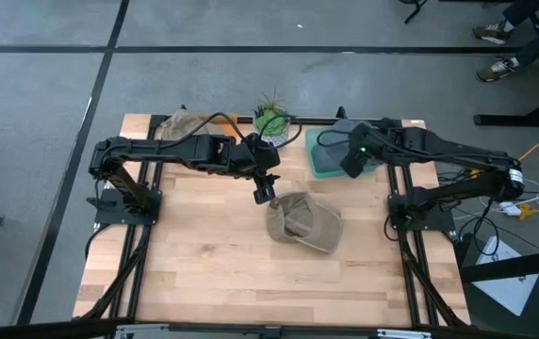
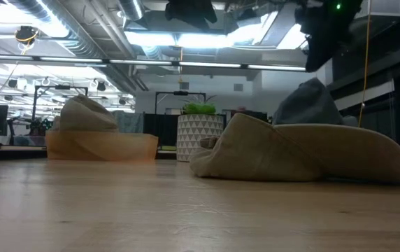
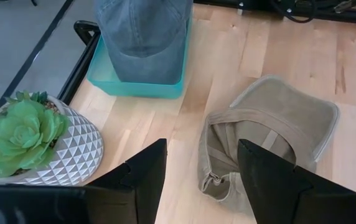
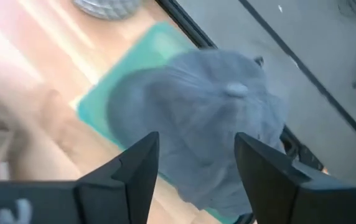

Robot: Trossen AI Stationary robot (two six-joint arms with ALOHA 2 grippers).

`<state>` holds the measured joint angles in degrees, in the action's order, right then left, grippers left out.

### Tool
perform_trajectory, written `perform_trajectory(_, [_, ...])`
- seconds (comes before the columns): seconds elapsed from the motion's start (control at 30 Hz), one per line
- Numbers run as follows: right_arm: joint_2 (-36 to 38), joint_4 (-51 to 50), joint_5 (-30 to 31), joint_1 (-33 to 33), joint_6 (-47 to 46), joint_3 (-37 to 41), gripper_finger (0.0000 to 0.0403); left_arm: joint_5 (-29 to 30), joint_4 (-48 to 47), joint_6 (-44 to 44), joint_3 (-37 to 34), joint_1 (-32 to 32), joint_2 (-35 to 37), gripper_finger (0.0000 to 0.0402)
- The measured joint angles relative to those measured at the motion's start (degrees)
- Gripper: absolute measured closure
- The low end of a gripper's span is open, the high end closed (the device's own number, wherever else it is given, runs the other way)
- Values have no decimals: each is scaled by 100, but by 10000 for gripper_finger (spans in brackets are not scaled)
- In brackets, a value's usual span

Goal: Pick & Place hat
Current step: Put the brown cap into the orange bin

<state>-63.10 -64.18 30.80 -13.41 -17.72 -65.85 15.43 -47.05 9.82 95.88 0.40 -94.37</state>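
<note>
A tan cap point(image 1: 304, 224) lies upside down on the wooden table near its middle, brim toward the right; it also shows as the tan cap point(image 3: 262, 140) and the tan cap point(image 2: 305, 150). My left gripper point(image 1: 264, 194) hangs open high above the cap's left rear edge, shown as my left gripper point(image 3: 201, 180), touching nothing. A grey cap point(image 4: 209, 112) rests crown up on a teal tray point(image 1: 331, 160) at the far right. My right gripper point(image 4: 196, 168) hovers open above that grey cap.
A potted green succulent point(image 1: 271, 122) in a white patterned pot stands at the far edge near the middle. Another tan hat point(image 1: 183, 125) sits on a tray at the far left. Bare wood stretches across the near half of the table point(image 1: 251, 282).
</note>
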Motion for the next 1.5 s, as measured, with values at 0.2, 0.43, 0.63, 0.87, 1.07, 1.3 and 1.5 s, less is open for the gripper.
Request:
perform_trajectory(0.2, [27,35,-674,645,40,-205,212,-11,-18,-1,0,0,0,210])
perform_trajectory(0.43, [27,388,-1964,1456,109,-205,214,-37,-160,-97,0,-145,-2,210])
perform_trajectory(0.63, [27,638,-2347,2114,-253,-205,215,-577,-188,-926,0,-299,-2,210])
perform_trajectory(0.87, [27,882,-2342,2766,-669,-68,215,-1184,-79,-1795,-123,-429,-186,212])
perform_trajectory(1.07, [25,1385,-2422,3305,-1256,569,215,-1230,-320,-1439,-290,-490,-374,214])
perform_trajectory(1.3, [-174,2632,-2596,3922,-1942,1313,215,-1214,-302,-1056,-273,-498,-463,216])
perform_trajectory(1.5, [-672,3014,-2592,4358,-2247,1445,215,-1209,-365,-960,-275,-522,-470,217])
